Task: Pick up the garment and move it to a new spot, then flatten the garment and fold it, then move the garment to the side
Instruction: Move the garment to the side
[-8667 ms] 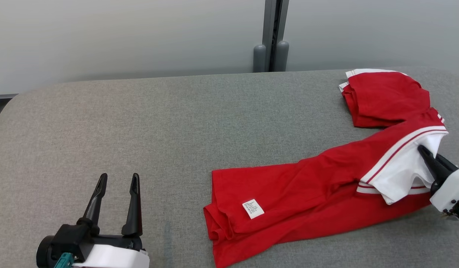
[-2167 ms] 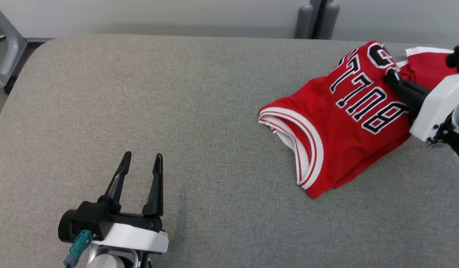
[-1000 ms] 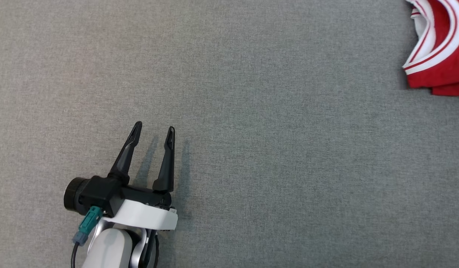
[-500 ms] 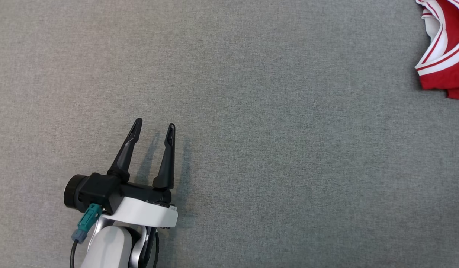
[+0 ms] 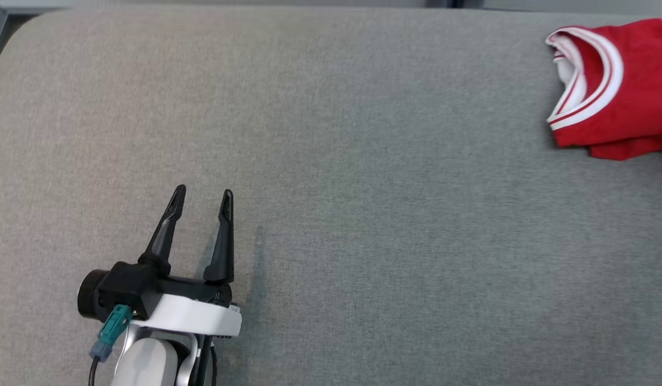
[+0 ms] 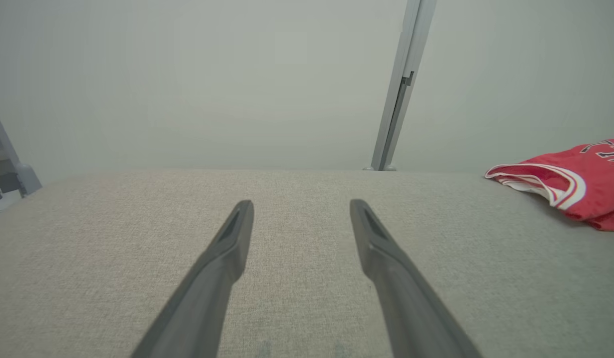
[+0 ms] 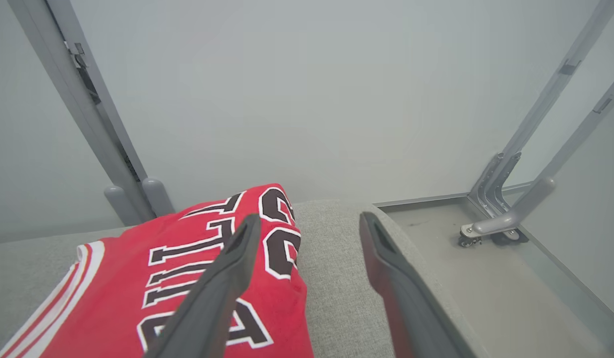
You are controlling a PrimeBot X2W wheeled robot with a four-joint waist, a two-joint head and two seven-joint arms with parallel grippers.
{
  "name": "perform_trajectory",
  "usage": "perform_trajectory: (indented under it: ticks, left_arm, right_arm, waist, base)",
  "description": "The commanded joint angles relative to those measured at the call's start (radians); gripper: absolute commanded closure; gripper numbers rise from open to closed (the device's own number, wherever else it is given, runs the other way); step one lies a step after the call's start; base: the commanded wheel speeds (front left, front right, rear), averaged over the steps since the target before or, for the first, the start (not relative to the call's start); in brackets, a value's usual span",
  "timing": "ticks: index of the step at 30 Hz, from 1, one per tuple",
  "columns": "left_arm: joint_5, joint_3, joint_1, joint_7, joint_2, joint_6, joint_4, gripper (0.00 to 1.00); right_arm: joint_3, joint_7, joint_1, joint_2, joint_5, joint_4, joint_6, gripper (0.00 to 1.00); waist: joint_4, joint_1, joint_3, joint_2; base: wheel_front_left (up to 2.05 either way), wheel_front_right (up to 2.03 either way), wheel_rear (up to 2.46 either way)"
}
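Head view first: the left gripper (image 5: 202,191) is idling over the near left part of the padded table (image 5: 363,214), its fingers spread and nothing between them. The garment (image 5: 610,91), a red jersey with white trim, is lying folded at the table's far right corner. One lower layer is peeking out along its near edge, so the fold is looking loose and any tug could be opening it up.

From the left wrist view, the garment (image 6: 570,184) is sitting well off to the right, far from these fingers, so the left arm is posing no threat.

The right wrist view is where the danger is lying. The right gripper (image 7: 311,219) is standing wide open and holding nothing, with one finger over the lettered fabric and the other over bare table by the right edge. I cannot tell whether that finger is touching the cloth. If it is catching a layer as the arm pulls away, it could be dragging the jersey askew, and the floor (image 7: 486,278) is waiting just past that edge.
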Motion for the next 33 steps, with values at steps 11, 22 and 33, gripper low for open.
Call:
perform_trajectory:
  ticks: [11, 22, 33]
  left_arm:
    - [0.025, 0.118, 0.093, -0.001, 0.005, -0.019, -0.048, 0.0]
    - [0.027, 0.153, 0.16, -0.001, 0.006, -0.04, -0.06, 0.0]
    - [-0.012, 0.161, 0.21, -0.001, 0.005, -0.043, -0.081, 0.0]
  right_arm:
    - [-0.029, -0.038, 0.107, 0.075, 0.061, -0.201, 0.0, 0.0]
    - [-0.067, -0.038, 0.384, 0.102, 0.076, -0.521, 0.0, 0.0]
    - [-0.254, -0.037, 0.785, 0.204, -0.052, -0.882, 0.0, 0.0]
  waist:
    - [-0.121, 0.0, -0.21, 0.0]
    - [-0.144, 0.0, -0.3, 0.0]
    - [-0.151, 0.0, -0.333, 0.0]
  base:
    - [0.0, 0.0, 0.0]
    - [0.0, 0.0, 0.0]
    - [0.0, 0.0, 0.0]
